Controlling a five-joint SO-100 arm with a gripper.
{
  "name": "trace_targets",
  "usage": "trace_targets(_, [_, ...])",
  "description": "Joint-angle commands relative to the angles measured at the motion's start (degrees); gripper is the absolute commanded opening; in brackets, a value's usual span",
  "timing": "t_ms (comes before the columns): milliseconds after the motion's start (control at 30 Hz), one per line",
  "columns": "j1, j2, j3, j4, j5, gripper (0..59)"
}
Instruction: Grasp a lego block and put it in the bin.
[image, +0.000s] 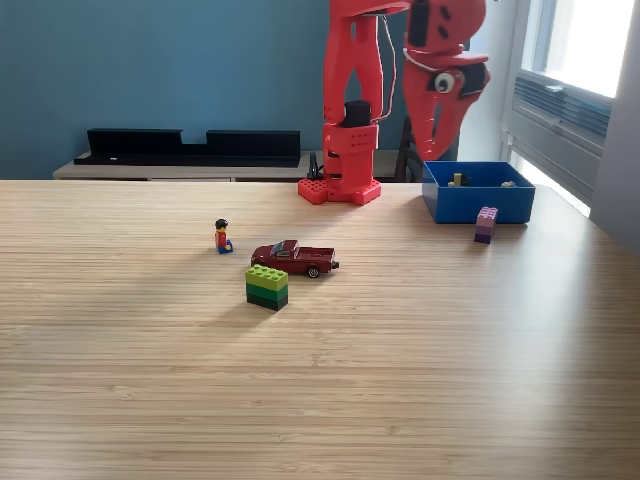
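bare wooden table (320, 400) nearest, blue wall (150, 70) behind; tool (437, 150) opening unclear above bin (478, 205)

Matt, fine-grained light wooden table (300, 400), smooth blue plastic bin (478, 206), glossy red plastic robot arm (352, 100), studded green plastic block (267, 287)

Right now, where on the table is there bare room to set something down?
The whole near half in front of the green block is bare, and so is the exterior view's left beyond the minifigure. It's crowded around the toy truck and by the blue bin with the purple block.
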Motion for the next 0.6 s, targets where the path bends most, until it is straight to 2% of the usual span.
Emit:
trace_targets(33, [10.5, 4.9, 3.1, -4.6, 2.3, 0.1])
trace_targets(267, [14.3, 4.9, 15.5, -14.1, 3.2, 0.1])
trace_targets(600, [17.3, 4.3, 15.4, -16.4, 3.1, 0.1])
